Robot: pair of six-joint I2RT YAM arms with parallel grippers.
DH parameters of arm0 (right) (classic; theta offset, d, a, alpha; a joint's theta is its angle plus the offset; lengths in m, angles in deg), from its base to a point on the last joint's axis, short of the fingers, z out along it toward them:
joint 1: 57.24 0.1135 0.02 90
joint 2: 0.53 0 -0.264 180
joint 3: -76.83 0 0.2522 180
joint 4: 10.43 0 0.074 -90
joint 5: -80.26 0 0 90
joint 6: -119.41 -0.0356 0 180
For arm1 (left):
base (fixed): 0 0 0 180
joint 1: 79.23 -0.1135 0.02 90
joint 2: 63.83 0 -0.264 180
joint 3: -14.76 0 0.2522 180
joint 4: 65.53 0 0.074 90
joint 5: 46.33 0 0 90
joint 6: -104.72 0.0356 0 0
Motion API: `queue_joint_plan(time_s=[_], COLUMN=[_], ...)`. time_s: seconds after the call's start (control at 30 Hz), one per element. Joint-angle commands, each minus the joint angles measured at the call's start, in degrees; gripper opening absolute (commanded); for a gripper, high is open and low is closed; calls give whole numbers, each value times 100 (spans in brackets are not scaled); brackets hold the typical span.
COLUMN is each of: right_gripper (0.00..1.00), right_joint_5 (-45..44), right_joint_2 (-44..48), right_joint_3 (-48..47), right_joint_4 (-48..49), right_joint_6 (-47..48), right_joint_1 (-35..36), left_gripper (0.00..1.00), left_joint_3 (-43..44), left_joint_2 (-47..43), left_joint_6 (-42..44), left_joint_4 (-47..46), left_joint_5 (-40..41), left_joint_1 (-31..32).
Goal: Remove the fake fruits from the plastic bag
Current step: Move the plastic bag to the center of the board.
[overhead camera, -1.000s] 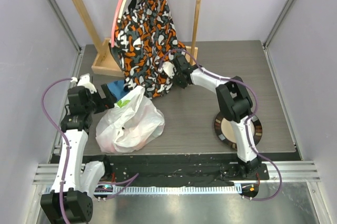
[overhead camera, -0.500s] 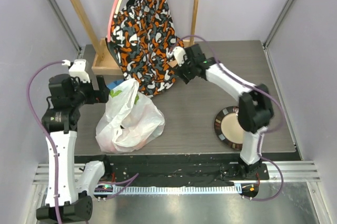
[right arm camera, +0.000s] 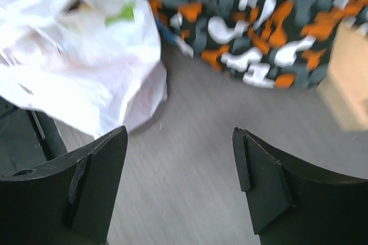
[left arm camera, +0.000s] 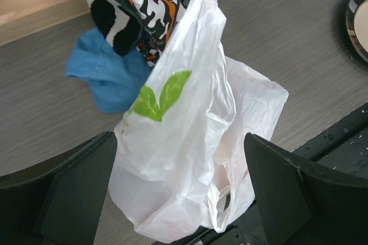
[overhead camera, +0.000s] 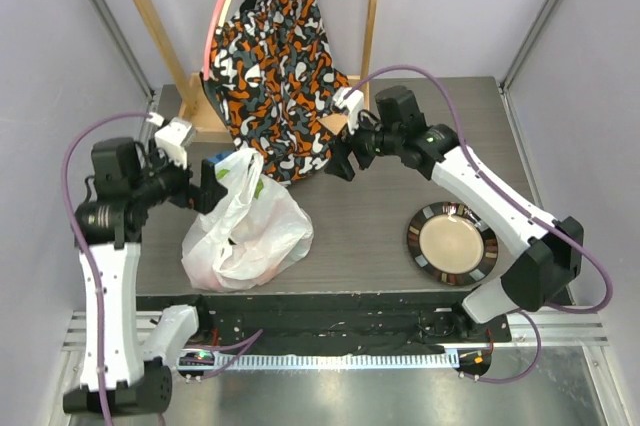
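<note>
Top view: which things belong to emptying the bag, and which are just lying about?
Job: plastic bag (fruits not visible inside), left tool, right tool.
Lying about: patterned cloth, blue cloth, plate, wooden rack.

The top view looks down from above and behind the arm bases over the whole tabletop (overhead camera: 370, 216). The left wrist view sits close against the plastic bag (left arm camera: 190, 141). The right wrist view faces left from farther off. All three share the plastic bag and the patterned cloth (overhead camera: 275, 66).
</note>
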Motion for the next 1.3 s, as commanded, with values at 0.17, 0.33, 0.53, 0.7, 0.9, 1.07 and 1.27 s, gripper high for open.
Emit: queue_joint_plan(time_s=[0.17,0.33,0.53,0.7,0.9,1.07,1.27], right_gripper=[81,82,81,81,77,68,72], right_joint_5=[-97,69,175,228,149,-36,-185], right_joint_2=[373,479,252,-442,-1400,-1954,-2253], right_joint_3=[429,368,71,-650,-1012,-986,-730], right_joint_4=[-140,-192,-421,-324,-202,253,1081], right_joint_6=[14,259,962,954,1156,1385,1543], right_joint_1=[-17,-17,545,1702,2856,3515,3947], left_gripper=[93,66,0,0,0,0,0], left_joint_3=[1476,1540,1427,952,126,-86,-51], left_joint_2=[1856,2106,1378,623,295,550,621], left_joint_6=[539,566,23,-163,-857,-1227,-1552], left_joint_4=[-81,2,-262,-25,-482,-552,-526], left_joint_5=[478,1048,1875,2462,2869,2544,2377], left_joint_1=[1383,1595,1008,611,225,-13,-22])
